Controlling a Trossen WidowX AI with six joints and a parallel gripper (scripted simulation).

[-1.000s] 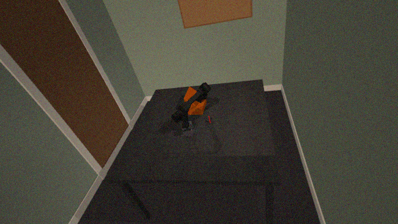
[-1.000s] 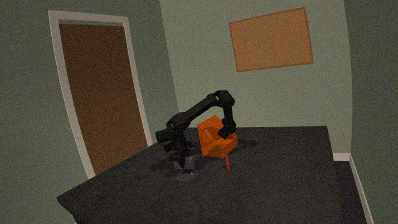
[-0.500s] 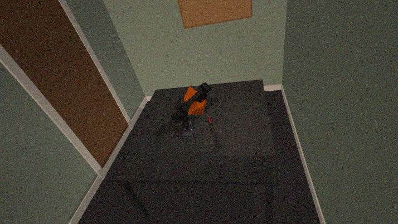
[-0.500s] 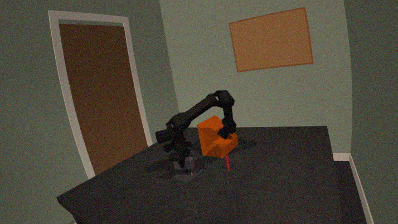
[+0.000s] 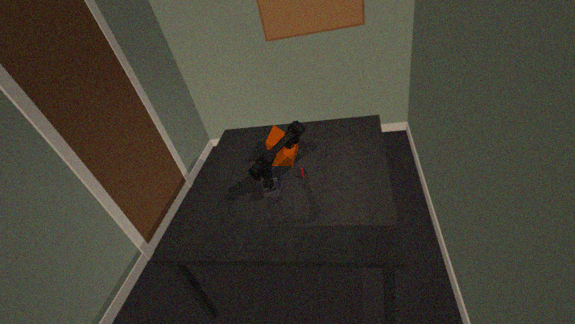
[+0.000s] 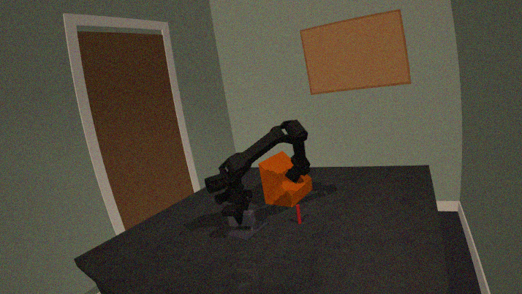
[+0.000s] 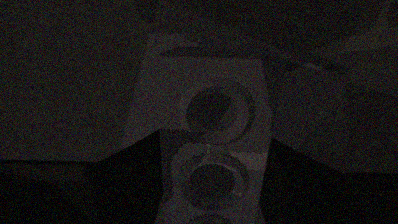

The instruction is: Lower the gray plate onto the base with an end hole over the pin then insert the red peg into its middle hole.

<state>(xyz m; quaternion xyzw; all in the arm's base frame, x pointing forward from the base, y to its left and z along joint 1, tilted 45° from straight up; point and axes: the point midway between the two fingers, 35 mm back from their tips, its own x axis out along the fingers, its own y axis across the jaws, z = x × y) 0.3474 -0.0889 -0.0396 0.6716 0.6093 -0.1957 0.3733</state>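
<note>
Wrist view was very dark: the gray plate (image 7: 200, 95) ran down the middle of the frame between the fingers, two of its round holes visible one above the other. Gripper (image 6: 239, 219) was clamped on that plate, jaws stopped partway by it. Exterior view showed the black arm (image 6: 256, 150) bent over, wrist pointing down at the dark table (image 6: 365, 238), with the plate just above or on the low gray base (image 6: 252, 232); couldn't tell whether it had seated, and the pin wasn't discernible. Red peg (image 6: 298, 213) stood upright on the table, apart from the gripper, just in front of the orange block (image 6: 278, 179). Top view put the peg (image 5: 302, 172) to the camera-right of the gripper.
</note>
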